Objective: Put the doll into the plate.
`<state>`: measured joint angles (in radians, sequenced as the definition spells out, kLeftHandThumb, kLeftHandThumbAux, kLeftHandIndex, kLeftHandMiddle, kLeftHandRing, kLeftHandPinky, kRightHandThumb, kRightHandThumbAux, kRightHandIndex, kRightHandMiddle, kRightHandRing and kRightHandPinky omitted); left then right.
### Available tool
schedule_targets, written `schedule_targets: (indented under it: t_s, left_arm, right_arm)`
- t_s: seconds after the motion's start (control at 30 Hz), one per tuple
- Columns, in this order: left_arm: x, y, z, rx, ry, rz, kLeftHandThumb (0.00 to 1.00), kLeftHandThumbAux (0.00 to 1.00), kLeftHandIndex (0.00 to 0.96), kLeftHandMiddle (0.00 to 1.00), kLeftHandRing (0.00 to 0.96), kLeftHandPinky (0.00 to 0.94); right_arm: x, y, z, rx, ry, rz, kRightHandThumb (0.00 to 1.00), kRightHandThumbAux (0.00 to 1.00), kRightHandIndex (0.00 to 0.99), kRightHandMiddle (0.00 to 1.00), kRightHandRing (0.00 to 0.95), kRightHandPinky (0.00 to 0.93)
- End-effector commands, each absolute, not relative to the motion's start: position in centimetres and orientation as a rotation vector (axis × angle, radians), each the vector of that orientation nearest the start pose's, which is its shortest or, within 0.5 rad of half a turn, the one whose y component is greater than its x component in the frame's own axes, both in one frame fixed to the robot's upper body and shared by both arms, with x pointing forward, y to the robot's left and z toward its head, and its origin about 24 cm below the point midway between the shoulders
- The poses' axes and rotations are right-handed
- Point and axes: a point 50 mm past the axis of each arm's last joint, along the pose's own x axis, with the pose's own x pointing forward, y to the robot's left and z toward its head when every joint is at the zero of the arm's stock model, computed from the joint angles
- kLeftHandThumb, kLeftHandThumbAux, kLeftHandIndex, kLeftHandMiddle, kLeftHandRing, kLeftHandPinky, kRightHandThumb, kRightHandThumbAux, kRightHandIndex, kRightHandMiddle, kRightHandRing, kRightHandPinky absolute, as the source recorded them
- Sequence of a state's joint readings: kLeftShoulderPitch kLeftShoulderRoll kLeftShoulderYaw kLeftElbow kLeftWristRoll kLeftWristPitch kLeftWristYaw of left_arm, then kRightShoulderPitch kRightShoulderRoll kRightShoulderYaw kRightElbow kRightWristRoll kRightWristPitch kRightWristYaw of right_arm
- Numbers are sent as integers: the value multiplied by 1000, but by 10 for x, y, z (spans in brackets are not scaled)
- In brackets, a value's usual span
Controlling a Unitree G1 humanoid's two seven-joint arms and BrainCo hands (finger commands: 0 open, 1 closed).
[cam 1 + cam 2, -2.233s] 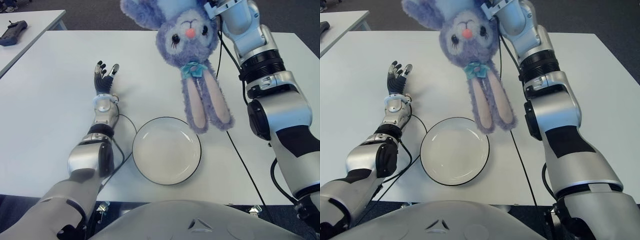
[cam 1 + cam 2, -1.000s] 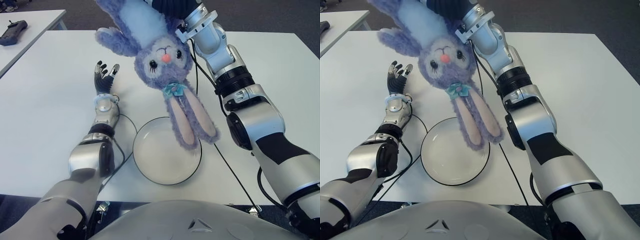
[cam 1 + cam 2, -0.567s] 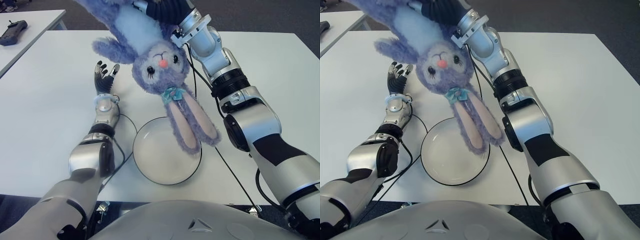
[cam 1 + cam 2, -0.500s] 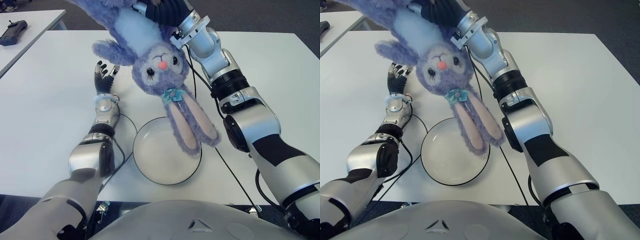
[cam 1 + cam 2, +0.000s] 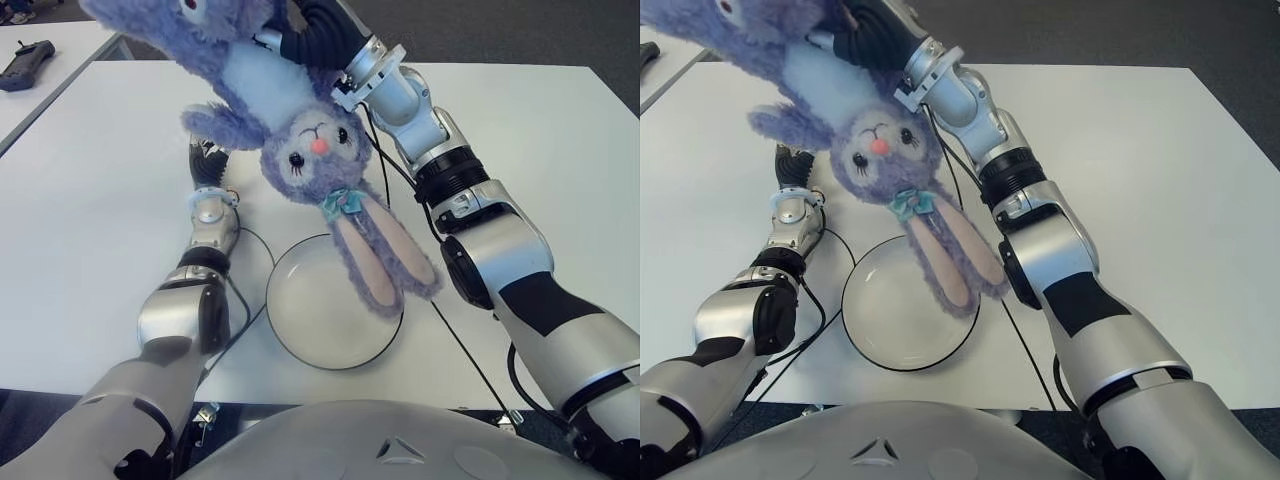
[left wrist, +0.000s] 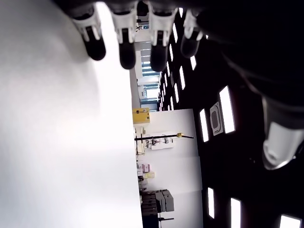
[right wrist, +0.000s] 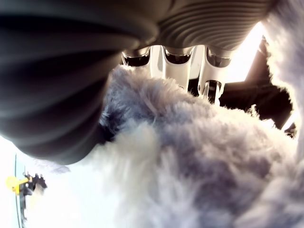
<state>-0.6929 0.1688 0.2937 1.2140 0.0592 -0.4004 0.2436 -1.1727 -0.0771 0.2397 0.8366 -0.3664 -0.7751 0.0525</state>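
Left eye view: purple bunny doll (image 5: 300, 130) dangling head-down in the air, gripped around the body by the right hand (image 5: 315, 35) up at the far side of the white bench (image 5: 80, 200). Long ears hanging right over the right half of the plate (image 5: 300, 320), tips apparently just above the rim, hard to say if touching. Left hand (image 5: 205, 160) out flat to the left of the plate, mostly hidden behind the doll's arm.

Right eye view: same deal, doll's face above the far edge of the plate, body well up off the bench.

Left wrist view: fingers (image 6: 126, 45) straight and spread, nothing in them, just bare bench.

Right wrist view: all fur, fingers (image 7: 178, 59) wrapped tight into the doll's body.

So, carrying part pretty much done, doll lined up roughly over the plate. Still left: lowering it down and letting go. Not in the plate yet.
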Motion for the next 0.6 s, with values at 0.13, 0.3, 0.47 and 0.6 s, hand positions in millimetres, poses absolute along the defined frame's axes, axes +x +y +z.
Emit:
schedule_targets:
  t_s: [0.13, 0.3, 0.47, 0.6]
  left_arm:
    - [266, 179, -86, 45, 636, 336, 0, 581, 83, 147, 126, 102]
    - [266, 178, -86, 44, 637, 338, 0, 584, 80, 146, 125, 96]
    - [267, 178, -86, 38, 643, 344, 0, 591, 92, 159, 139, 122]
    - [267, 178, -86, 35, 644, 345, 0, 585, 95, 162, 140, 120]
  right_arm:
    - [344, 2, 254, -618, -1094, 668, 711, 710, 442, 823, 835, 849]
    - [342, 4, 250, -616, -1088, 687, 712, 710, 442, 819, 833, 848]
    - [339, 1, 239, -612, -1063, 716, 712, 710, 442, 814, 829, 846]
    - [337, 0, 233, -610, -1038, 739, 712, 710, 442, 815, 828, 845]
